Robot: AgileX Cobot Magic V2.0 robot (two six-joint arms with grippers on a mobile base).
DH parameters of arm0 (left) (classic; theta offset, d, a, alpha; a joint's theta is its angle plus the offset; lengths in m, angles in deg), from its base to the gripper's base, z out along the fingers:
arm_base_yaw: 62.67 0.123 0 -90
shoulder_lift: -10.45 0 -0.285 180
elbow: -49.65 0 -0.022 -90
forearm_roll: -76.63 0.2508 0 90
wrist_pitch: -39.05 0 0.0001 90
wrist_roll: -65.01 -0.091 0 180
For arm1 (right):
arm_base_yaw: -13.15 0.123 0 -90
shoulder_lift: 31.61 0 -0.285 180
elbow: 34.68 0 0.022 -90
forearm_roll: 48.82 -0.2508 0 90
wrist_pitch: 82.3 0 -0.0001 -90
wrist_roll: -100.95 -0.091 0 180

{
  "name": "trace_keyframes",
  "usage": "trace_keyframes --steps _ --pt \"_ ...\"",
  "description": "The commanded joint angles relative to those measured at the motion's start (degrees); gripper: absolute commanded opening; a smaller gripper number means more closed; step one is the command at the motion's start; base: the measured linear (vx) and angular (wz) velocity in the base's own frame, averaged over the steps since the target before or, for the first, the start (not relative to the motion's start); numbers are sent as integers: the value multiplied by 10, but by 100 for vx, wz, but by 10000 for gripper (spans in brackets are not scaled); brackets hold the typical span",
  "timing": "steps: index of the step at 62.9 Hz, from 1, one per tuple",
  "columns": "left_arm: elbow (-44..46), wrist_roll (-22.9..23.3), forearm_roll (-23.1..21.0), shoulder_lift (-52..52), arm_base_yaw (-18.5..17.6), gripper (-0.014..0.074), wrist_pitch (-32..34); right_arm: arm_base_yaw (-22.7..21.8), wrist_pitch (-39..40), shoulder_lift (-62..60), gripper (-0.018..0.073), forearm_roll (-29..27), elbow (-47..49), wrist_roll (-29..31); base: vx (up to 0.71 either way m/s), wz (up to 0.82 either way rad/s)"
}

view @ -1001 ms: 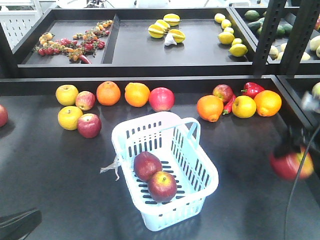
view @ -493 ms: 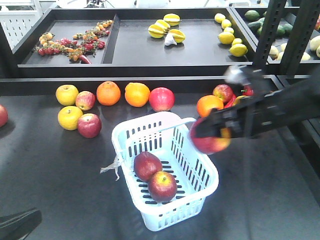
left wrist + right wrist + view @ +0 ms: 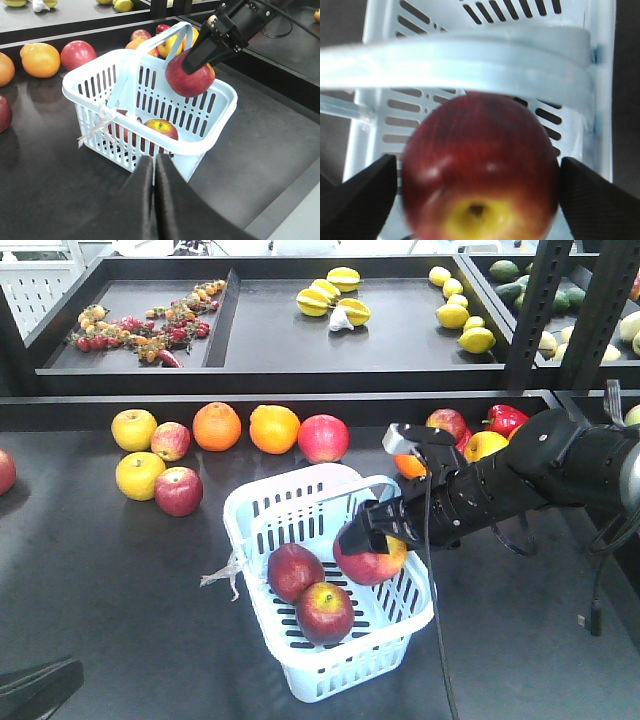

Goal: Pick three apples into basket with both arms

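Note:
The pale blue basket stands at the table's middle with two dark red apples lying in it. My right gripper is shut on a third red apple and holds it in the air over the basket's right half, about rim height. In the right wrist view the fingers flank this apple, with the basket's handle beyond. The left wrist view shows the held apple, the basket and my left gripper, shut and empty, low before the basket's near end.
A row of fruit lies behind the basket: yellow apples, oranges, red apples and a red pepper. A raised black shelf holds more produce. Black shelf posts stand at the right.
My right arm has carried the red apple from the table's right side leftward and down, to over the basket. The basket and its two apples have not moved.

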Motion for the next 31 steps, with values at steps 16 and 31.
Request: trace_keyframes --steps 16,31 --pt "15 4 -4 4 -1 -8 44 0 9 -26 614 -33 15 9 0 0" --pt "15 4 -4 4 -1 -8 44 -1 -31 -52 365 -36 15 10 0 0"
